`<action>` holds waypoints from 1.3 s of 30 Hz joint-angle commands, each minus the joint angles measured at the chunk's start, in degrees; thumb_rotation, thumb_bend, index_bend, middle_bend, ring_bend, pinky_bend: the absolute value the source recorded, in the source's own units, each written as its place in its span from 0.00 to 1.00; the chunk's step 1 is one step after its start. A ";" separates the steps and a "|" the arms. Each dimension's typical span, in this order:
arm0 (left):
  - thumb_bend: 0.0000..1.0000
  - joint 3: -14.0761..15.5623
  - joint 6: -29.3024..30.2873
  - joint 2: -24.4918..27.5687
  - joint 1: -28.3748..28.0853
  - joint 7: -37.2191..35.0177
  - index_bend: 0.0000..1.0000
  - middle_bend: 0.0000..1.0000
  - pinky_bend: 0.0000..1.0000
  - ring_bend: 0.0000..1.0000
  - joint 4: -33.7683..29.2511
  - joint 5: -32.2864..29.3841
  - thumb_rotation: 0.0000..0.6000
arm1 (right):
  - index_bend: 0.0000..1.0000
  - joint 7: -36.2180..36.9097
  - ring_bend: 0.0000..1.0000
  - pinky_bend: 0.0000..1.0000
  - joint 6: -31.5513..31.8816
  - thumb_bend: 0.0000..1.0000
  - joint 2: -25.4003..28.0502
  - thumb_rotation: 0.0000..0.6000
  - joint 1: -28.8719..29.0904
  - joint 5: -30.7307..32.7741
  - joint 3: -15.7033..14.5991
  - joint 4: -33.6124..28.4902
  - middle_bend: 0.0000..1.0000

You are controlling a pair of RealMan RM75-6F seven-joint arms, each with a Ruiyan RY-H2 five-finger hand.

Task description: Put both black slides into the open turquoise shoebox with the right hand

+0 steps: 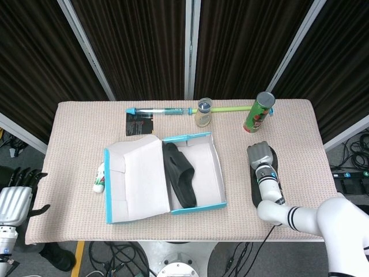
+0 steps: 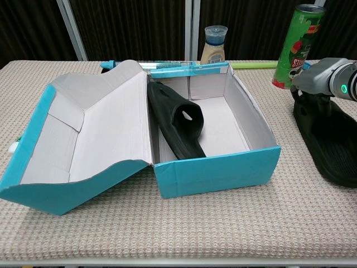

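Note:
The open turquoise shoebox (image 1: pixel 199 209) (image 2: pixel 217 173) stands mid-table with its lid (image 1: pixel 135 179) folded out to the left. One black slide (image 1: pixel 180 176) (image 2: pixel 181 125) leans on edge against the box's left inner wall. The other black slide (image 1: pixel 266 193) (image 2: pixel 329 142) lies flat on the table to the right of the box. My right hand (image 1: pixel 261 157) (image 2: pixel 319 78) is over that slide's far end, with its fingers reaching down onto it; their closure is hidden. My left hand (image 1: pixel 17 193) hangs off the table's left edge, fingers apart and holding nothing.
A green can (image 1: pixel 258 112) (image 2: pixel 298 44) stands just behind the right hand. A small bottle (image 1: pixel 203 112) (image 2: pixel 215 44), a boxed toothbrush (image 1: pixel 158 111), a green stick (image 1: pixel 230 108) and a black card (image 1: pixel 139 123) lie along the back. A small tube (image 1: pixel 100 178) lies left of the lid.

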 commanded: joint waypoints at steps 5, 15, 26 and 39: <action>0.00 0.02 0.04 0.41 -0.15 0.07 0.22 0.14 0.05 0.08 -0.55 0.40 1.00 | 0.43 16.45 0.78 1.00 2.61 0.08 8.48 1.00 -5.79 -18.62 4.34 -7.95 0.41; 0.00 0.14 0.60 1.27 -0.13 0.76 0.22 0.14 0.05 0.08 -2.11 1.15 1.00 | 0.44 49.96 0.78 1.00 6.29 0.08 16.21 1.00 -14.30 -43.67 12.42 -12.86 0.42; 0.00 0.53 0.58 2.10 -0.05 -0.17 0.22 0.14 0.05 0.08 -3.10 1.74 1.00 | 0.44 92.07 0.77 1.00 5.44 0.10 7.85 1.00 -16.70 -59.71 18.39 -3.07 0.42; 0.00 0.80 -0.42 2.19 -0.19 -2.17 0.22 0.14 0.05 0.08 -2.55 1.41 1.00 | 0.44 109.30 0.76 1.00 2.24 0.10 -7.86 1.00 -14.15 -62.87 19.52 12.12 0.41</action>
